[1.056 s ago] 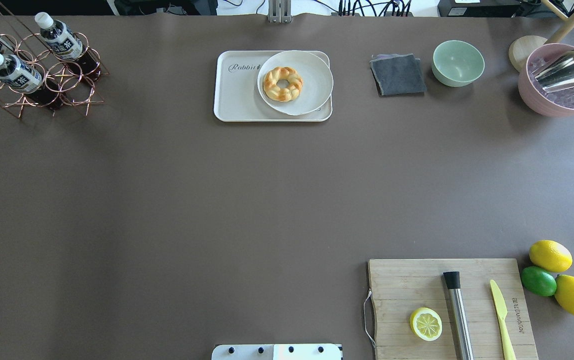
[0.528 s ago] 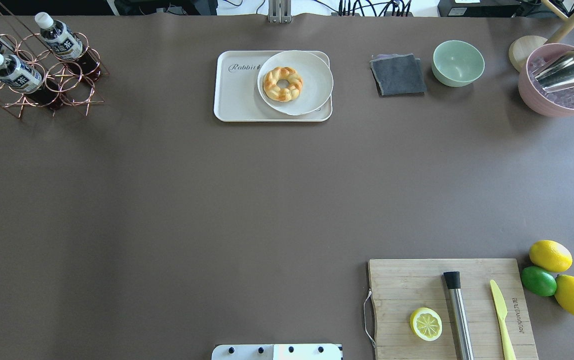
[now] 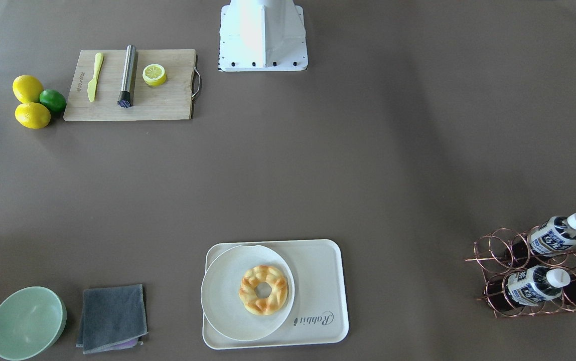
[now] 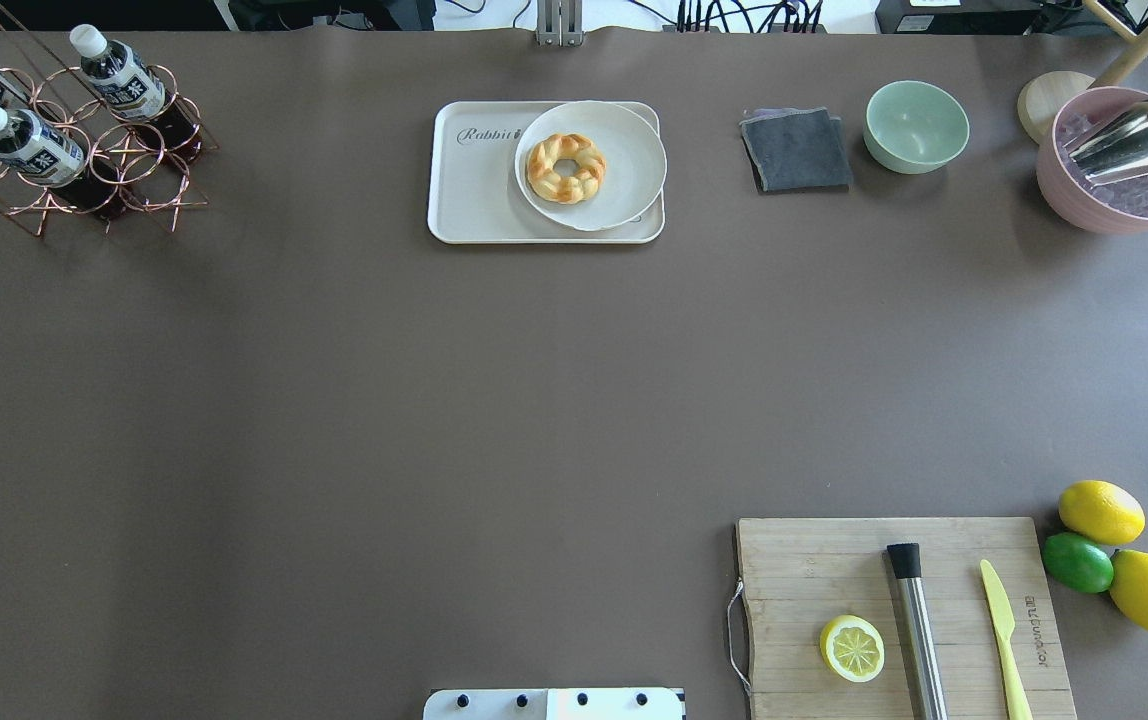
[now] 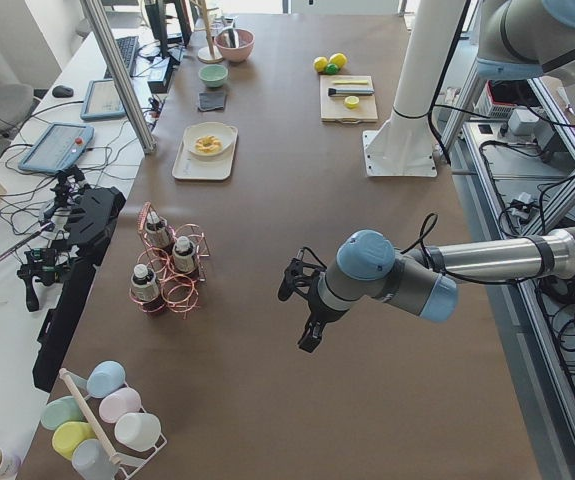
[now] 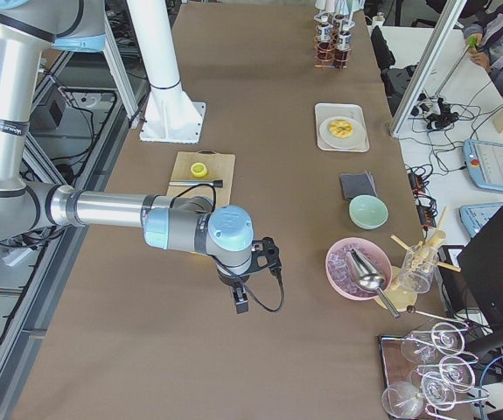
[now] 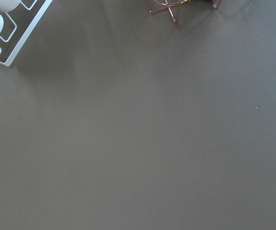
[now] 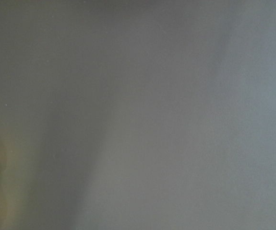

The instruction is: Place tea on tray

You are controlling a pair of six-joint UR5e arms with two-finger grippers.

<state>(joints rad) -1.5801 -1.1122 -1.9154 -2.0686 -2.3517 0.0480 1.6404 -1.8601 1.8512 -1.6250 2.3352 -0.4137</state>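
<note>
Tea (image 4: 29,145) lies upper left in the overhead view, tray (image 4: 474,195) top centre. Left gripper (image 5: 307,341) and right gripper (image 6: 240,304): apart.

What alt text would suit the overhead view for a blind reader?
Three tea bottles lie in a copper wire rack at the table's far left; a cream tray far centre holds a plate with a ring pastry. A cutting board lies near right.
</note>
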